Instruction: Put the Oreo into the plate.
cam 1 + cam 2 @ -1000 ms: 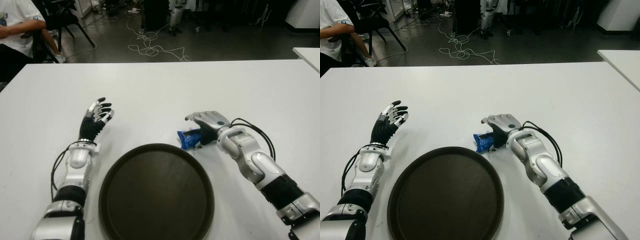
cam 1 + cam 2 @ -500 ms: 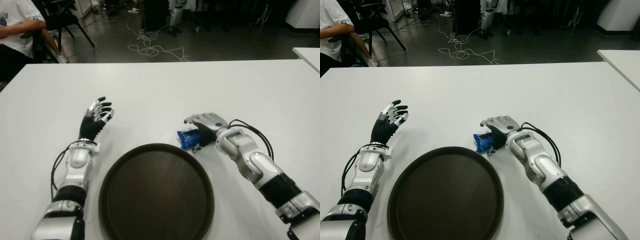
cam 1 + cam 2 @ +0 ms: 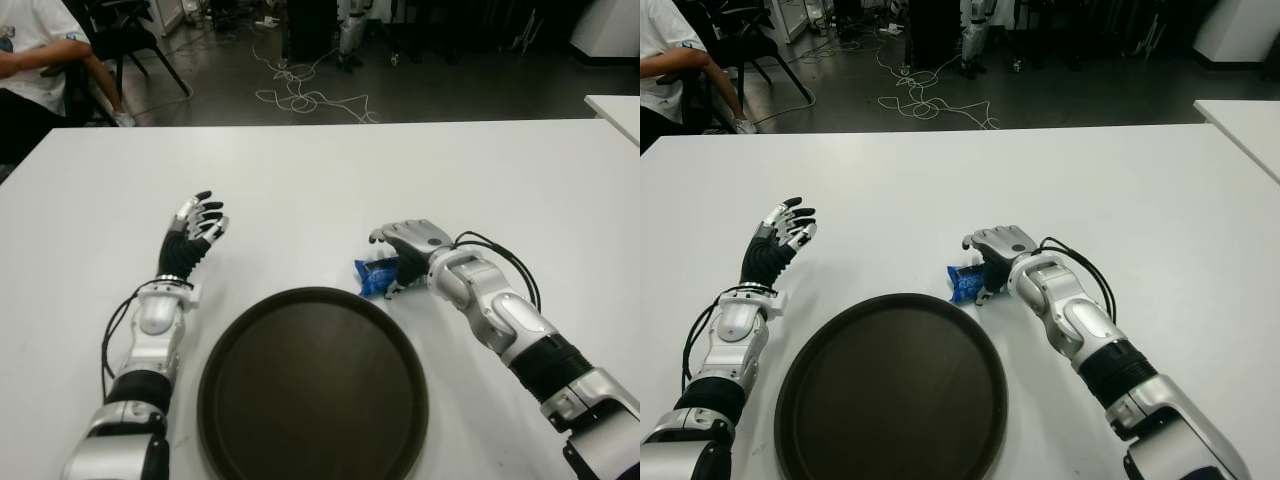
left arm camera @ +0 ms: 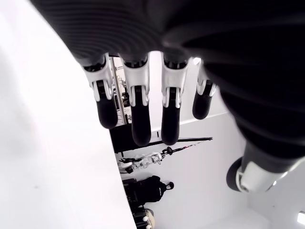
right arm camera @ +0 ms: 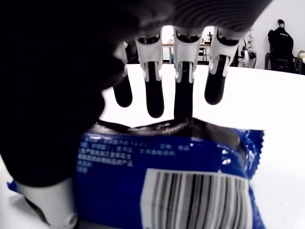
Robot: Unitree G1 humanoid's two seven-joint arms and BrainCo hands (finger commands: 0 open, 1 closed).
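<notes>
A blue Oreo packet (image 3: 376, 276) lies on the white table (image 3: 300, 170), just beyond the far right rim of the dark round plate (image 3: 215, 372). My right hand (image 3: 405, 245) hovers over the packet from the right. In the right wrist view its fingers (image 5: 155, 95) stretch straight out above the Oreo packet (image 5: 181, 176), with the thumb low beside it, and nothing is gripped. My left hand (image 3: 195, 225) stands to the left of the plate, fingers (image 4: 138, 119) spread and holding nothing.
A seated person (image 3: 40, 60) is at the far left behind the table. Cables (image 3: 300, 95) lie on the dark floor beyond the far edge. A second white table's corner (image 3: 615, 105) shows at the right.
My right forearm has swung slightly and the hand has edged a little farther over the Oreo packet. The packet, plate and left hand have not moved.
</notes>
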